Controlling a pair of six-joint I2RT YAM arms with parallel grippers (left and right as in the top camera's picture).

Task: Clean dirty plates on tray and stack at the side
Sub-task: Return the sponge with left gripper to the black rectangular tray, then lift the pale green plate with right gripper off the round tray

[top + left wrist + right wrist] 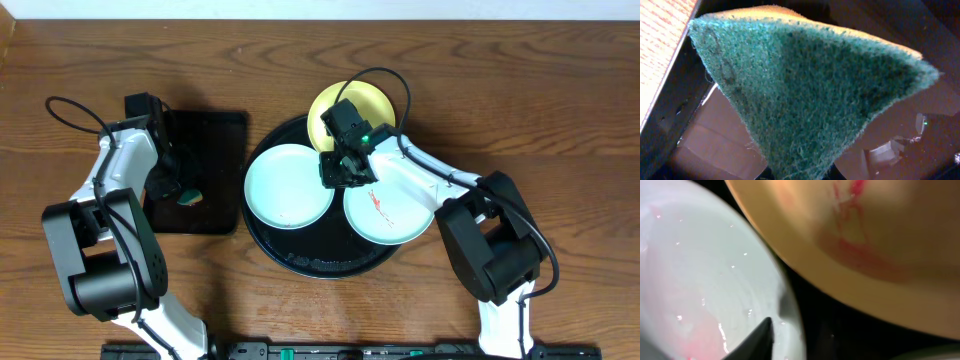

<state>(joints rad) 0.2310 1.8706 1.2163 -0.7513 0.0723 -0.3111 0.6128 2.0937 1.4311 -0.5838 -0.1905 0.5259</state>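
Note:
The round black tray holds three plates. A pale mint plate lies at its left, and a second mint plate with a red smear lies at its right. A pale yellow plate sits at the back, and the right wrist view shows a red smear on that yellow plate. My right gripper hovers low between the plates. One black fingertip rests just inside the left mint plate's rim; the other finger is hidden. My left gripper is shut on a green scouring sponge.
A smaller rectangular black tray lies left of the round tray, under my left gripper and the sponge. Bare wooden table surrounds both trays. The right arm's cable arcs over the yellow plate.

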